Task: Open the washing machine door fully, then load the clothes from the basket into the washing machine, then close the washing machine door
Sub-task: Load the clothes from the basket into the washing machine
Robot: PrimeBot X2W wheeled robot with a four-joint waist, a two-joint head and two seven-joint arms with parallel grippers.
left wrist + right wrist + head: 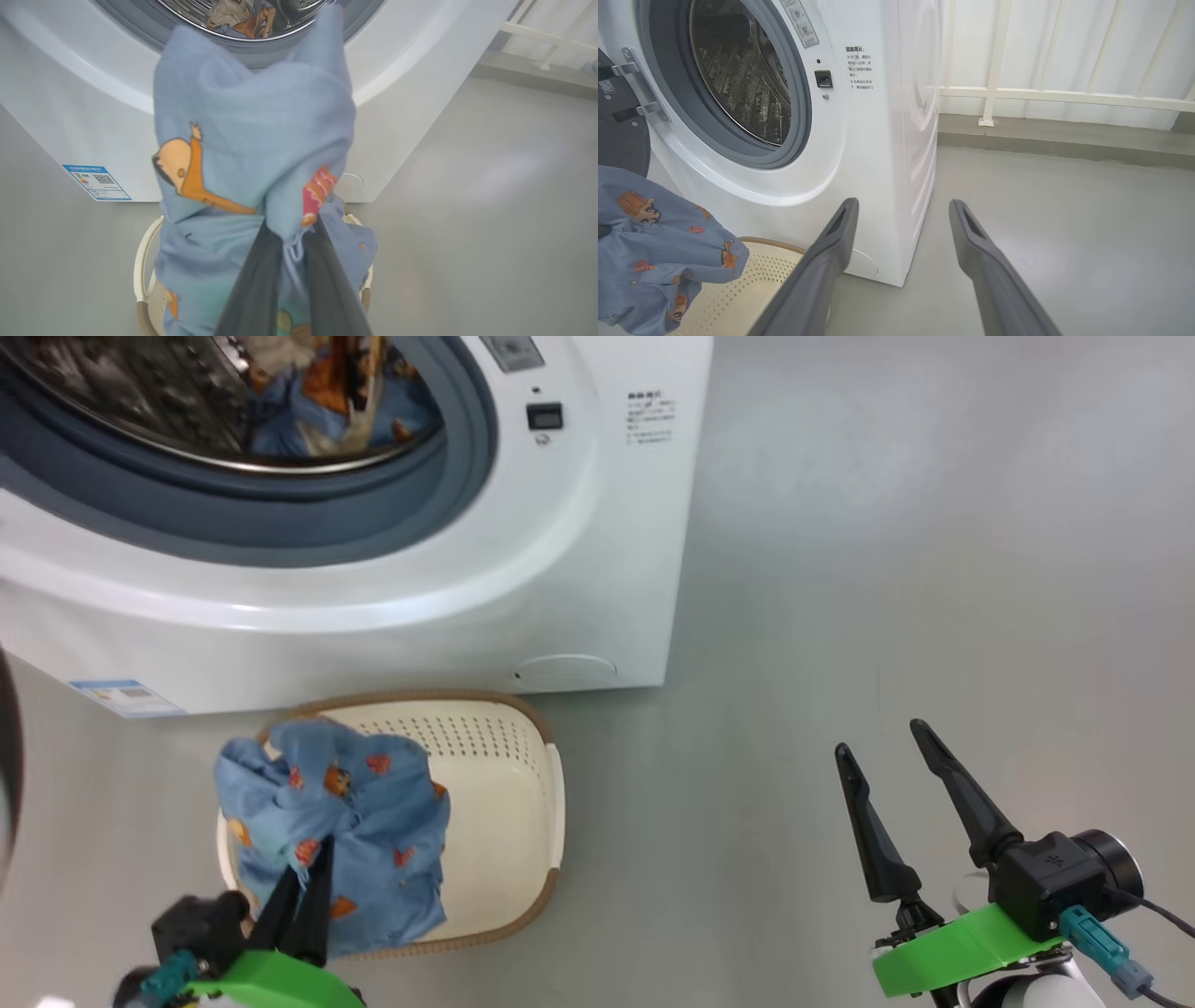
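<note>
Head view: the blue printed clothes point(345, 831) are bunched over the left half of the cream basket point(553, 803), pinched in the clenched left gripper point(313, 863). Just behind stands the washing machine point(579, 569), with similar fabric point(317, 392) in its drum point(121, 401). The right gripper point(879, 735) hovers released, empty, over the grey floor point(887, 523).
</note>
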